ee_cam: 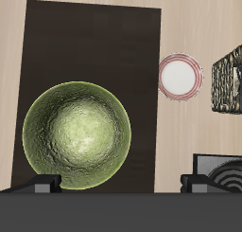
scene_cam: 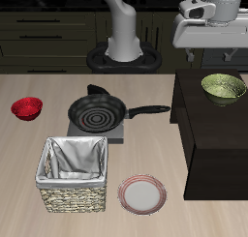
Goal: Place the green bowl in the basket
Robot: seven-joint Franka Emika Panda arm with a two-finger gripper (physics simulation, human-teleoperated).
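The green bowl [scene_cam: 223, 87] sits upright on top of a dark block [scene_cam: 208, 144] at the table's side, olive with a pale speckled inside. In the wrist view the green bowl [ee_cam: 77, 134] fills much of the frame on the dark block [ee_cam: 95, 46]. My gripper [scene_cam: 211, 45] hangs above the bowl, apart from it, open and empty. In the wrist view my gripper [ee_cam: 121, 184] has its fingertips [ee_cam: 43, 182] spread wide. The basket [scene_cam: 70, 197], woven wicker with a pale cloth lining, stands near the table's front edge, far from the bowl. An edge of the basket [ee_cam: 229, 80] also shows in the wrist view.
A black frying pan [scene_cam: 97, 112] rests on a small stove at the table's middle, handle toward the dark block. A white plate with a pink rim [scene_cam: 142, 194] lies beside the basket. A small red bowl [scene_cam: 27, 108] sits at the far side from the block.
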